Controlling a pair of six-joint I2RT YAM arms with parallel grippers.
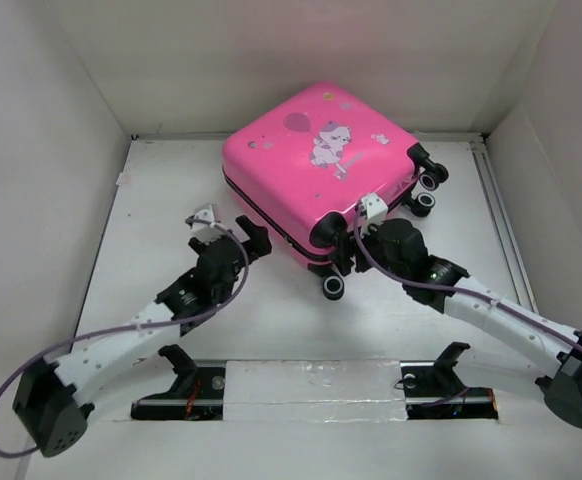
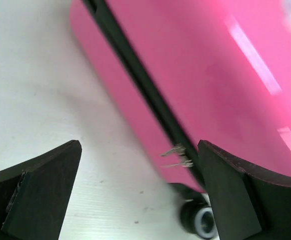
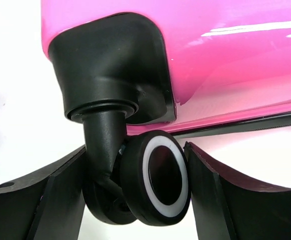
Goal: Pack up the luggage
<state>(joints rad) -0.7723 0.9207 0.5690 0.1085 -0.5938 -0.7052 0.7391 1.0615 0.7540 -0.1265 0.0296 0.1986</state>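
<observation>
The luggage (image 1: 311,165), a glossy pink hard-shell suitcase with a cartoon animal and balloon print, lies flat and closed at the back middle of the white table. My left gripper (image 1: 254,240) is open and empty at its near-left side. In the left wrist view (image 2: 140,195) the black zipper trim (image 2: 135,75) and two metal zipper pulls (image 2: 178,157) sit just before the right finger. My right gripper (image 1: 337,272) is at the near corner. In the right wrist view (image 3: 135,200) its fingers are closed on the black caster wheel (image 3: 160,180) under the pink shell (image 3: 210,45).
White walls enclose the table (image 1: 151,250) on three sides. Two more wheels (image 1: 429,180) stick out at the suitcase's right end. A taped strip (image 1: 311,385) with two black brackets (image 1: 176,360) runs along the near edge between the arm bases.
</observation>
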